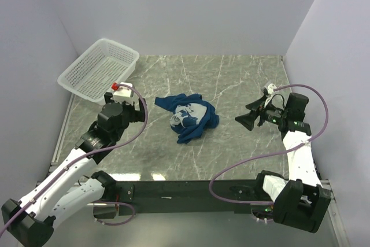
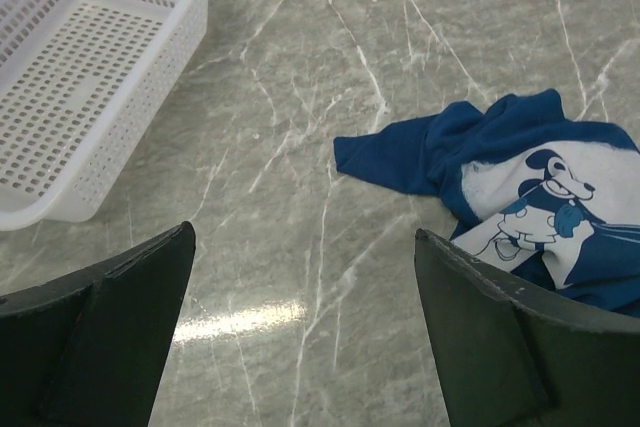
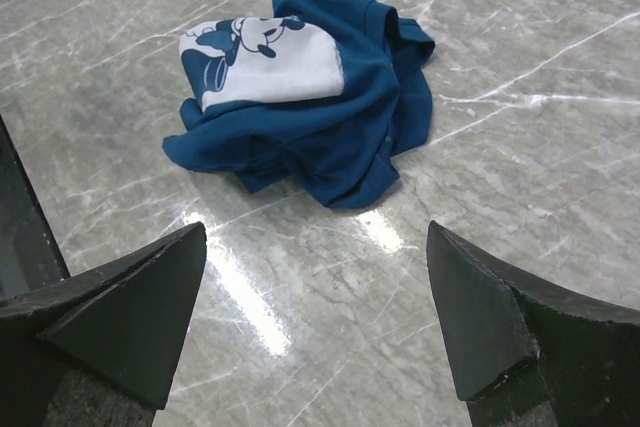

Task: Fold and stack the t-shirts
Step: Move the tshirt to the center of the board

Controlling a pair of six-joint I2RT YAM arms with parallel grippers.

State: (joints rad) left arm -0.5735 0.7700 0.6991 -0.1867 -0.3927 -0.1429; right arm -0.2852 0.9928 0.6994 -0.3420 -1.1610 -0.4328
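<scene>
One crumpled dark blue cotton t-shirt (image 1: pixel 188 118), mouse print up. At 9 o'clock left gripper (image 2: pixel 302 237), at 3 o'clock right gripper (image 3: pixel 316 229); fingers spread, empty. Flattening step pending, judged: pinch edges, spread flat.

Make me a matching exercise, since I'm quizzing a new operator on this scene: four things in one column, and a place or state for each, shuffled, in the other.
Things
1. t-shirt
2. basket
3. left gripper
4. right gripper

Place or state
A. empty, at the far left corner of the table
B. crumpled, mid-table, print showing
C. open, to the right of the shirt
D. open, left of the shirt, near the basket

Pairs: 1-B, 2-A, 3-D, 4-C
</scene>
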